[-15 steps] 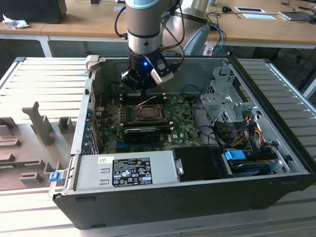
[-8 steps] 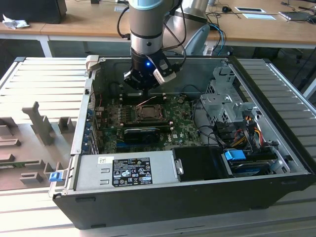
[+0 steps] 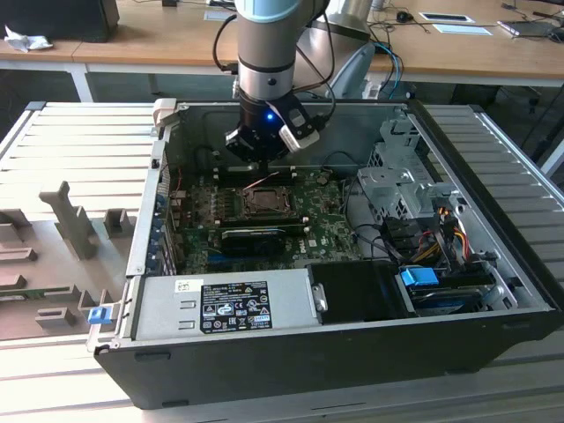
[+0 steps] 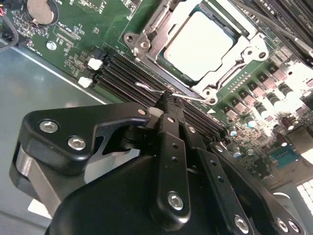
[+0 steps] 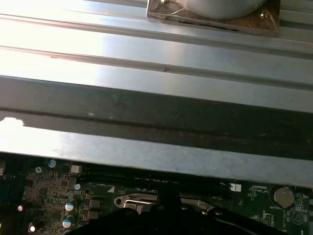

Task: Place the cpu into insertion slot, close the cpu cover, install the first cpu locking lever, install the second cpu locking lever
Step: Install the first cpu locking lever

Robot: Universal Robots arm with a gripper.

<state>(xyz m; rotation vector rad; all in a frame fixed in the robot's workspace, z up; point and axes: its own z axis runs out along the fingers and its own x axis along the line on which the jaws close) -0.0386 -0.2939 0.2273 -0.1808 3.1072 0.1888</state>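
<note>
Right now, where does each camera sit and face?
Exterior view: off the arm, looking down into the case; arm and gripper show.
Second wrist view: at the wrist, looking past the gripper, shut on the locking lever, at the cpu.
First wrist view: at the wrist, facing the case wall across the motherboard; gripper shows.
Wrist views share the coin battery.

The cpu (image 4: 205, 44) in the insertion slot (image 4: 233, 29) on the circuit board (image 4: 78, 29), end effector (image 4: 166, 98) close beside the slot
</note>
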